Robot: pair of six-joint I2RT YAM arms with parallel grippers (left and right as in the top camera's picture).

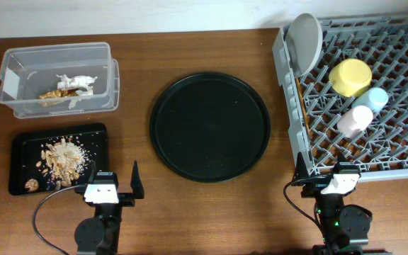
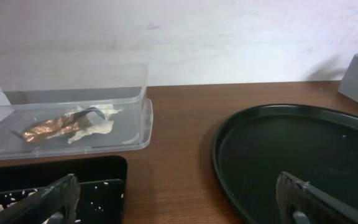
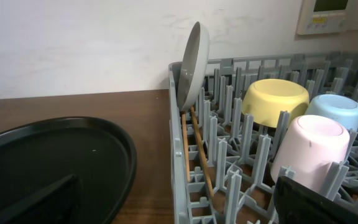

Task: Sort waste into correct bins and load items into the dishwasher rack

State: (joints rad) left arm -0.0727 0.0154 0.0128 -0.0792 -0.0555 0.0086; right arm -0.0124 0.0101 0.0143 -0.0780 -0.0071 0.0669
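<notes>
Sorting looks done: right of the round black tray the rack holds plate, bowl, cups, chopsticks; left, clear box and shallow tray hold waste. Left gripper, right gripper gape empty; probably only parking remains.

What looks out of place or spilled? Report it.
Nothing stands out. Paper and wrappers lie in the clear box, scraps in the shallow black tray; plate, bowl, pink cup, blue cup and chopsticks sit in the rack.
</notes>
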